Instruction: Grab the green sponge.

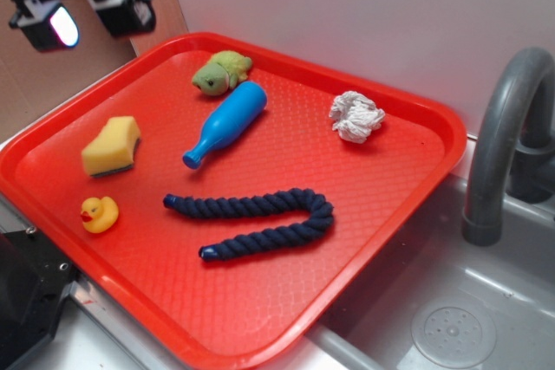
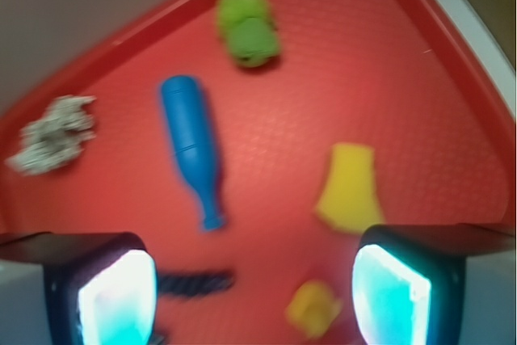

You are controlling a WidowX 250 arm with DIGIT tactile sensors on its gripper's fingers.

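Observation:
The green sponge (image 1: 111,146) is a yellow foam block with waisted sides and a thin dark layer along its lower face. It lies on the left part of the red tray (image 1: 399,179). In the wrist view the sponge (image 2: 349,188) sits just above the right fingertip (image 2: 389,292). My gripper (image 1: 87,19) hangs open and empty high over the tray's far left corner, well above and behind the sponge. In the wrist view the gripper (image 2: 254,296) shows wide-spread jaws with nothing between them.
On the tray lie a green plush turtle (image 1: 222,70), a blue bottle (image 1: 225,123), a white crumpled cloth (image 1: 355,116), a dark blue rope (image 1: 260,218) and a small yellow duck (image 1: 99,213). A grey tap (image 1: 503,145) and sink (image 1: 451,327) stand at right.

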